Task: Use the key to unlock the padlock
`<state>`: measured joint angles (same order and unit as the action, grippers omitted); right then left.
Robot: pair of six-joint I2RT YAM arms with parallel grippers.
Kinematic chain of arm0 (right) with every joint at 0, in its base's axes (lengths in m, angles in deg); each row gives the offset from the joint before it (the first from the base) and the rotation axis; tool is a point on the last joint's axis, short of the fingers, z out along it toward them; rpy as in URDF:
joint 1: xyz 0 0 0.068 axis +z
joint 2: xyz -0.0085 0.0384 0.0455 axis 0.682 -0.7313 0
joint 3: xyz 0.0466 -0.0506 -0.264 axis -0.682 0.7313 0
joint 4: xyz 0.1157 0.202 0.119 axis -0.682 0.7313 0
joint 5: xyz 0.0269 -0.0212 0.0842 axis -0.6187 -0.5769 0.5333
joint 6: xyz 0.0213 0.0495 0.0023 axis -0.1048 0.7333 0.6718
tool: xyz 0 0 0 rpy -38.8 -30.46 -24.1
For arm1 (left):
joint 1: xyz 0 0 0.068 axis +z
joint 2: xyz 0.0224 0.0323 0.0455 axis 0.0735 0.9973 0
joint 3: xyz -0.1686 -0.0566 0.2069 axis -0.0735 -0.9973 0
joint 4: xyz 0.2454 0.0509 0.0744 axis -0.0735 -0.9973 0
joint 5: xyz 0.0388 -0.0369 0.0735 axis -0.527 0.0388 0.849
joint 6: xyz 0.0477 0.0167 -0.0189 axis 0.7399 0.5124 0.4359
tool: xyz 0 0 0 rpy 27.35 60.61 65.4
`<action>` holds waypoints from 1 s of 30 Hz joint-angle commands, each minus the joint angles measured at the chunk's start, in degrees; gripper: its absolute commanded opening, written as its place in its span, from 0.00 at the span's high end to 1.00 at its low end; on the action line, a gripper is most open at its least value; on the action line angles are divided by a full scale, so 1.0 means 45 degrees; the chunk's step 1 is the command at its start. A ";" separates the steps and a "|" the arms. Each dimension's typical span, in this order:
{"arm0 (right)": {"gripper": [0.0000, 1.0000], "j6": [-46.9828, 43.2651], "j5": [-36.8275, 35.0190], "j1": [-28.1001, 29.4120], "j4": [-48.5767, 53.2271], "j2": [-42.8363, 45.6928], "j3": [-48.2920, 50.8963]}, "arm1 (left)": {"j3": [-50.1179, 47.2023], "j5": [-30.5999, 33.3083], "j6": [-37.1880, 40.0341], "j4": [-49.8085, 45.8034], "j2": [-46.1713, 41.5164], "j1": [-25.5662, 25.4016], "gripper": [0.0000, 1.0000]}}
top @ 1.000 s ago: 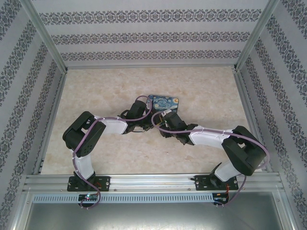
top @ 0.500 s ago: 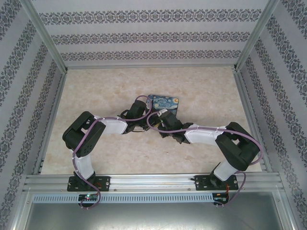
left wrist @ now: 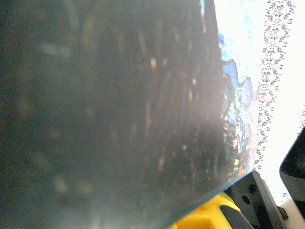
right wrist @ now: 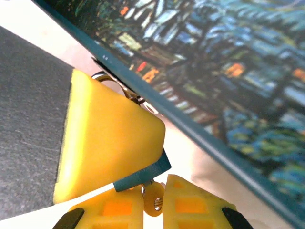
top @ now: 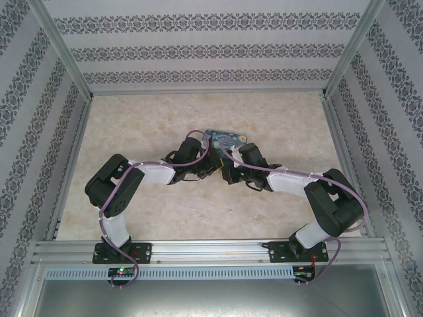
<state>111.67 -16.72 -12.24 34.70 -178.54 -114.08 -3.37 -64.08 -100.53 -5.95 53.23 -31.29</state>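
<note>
Key (right wrist: 154,201) pinched at its head by right tool (right wrist: 153,192), just beside tin (right wrist: 228,62), at its near edge. Left tool (top: 207,166) clenched, apparently on padlock (right wrist: 143,175): 1 yellow finger (right wrist: 109,143) covers it, with blue body edge and shackle (right wrist: 110,80) peeking out, close against tin. Keyway hidden. Judgement: blade is already in keyway, so brace padlock and turn key.

Top cam high behind arms, looking down at desk (top: 132,119). Wrist cams past own fingers (right wrist: 190,205), close on shared tin (right wrist: 228,62).
</note>
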 commanded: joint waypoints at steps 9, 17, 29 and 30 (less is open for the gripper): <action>1.00 0.1999 0.3023 -0.1066 -0.2983 -0.0019 0.0296 | -0.0284 -0.0318 -0.0078 -0.0396 -0.0172 -0.0054 1.00; 0.55 0.2458 0.2680 -0.2104 -0.2894 0.1506 0.1249 | -0.0331 -0.0259 -0.0057 -0.0494 -0.0232 -0.0044 1.00; 0.54 0.2793 0.2474 -0.1911 -0.2627 0.1876 0.1421 | -0.0205 -0.0158 0.0246 -0.0892 -0.0248 -0.0066 1.00; 0.54 0.2869 0.2429 -0.1843 -0.2714 0.1762 0.1440 | -0.0162 -0.0093 0.0430 -0.1150 -0.0267 -0.0059 1.00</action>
<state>123.63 -5.05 -21.35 26.35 -170.00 -107.90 -4.05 -63.71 -100.70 -6.83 52.90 -31.29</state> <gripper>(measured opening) 0.456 0.107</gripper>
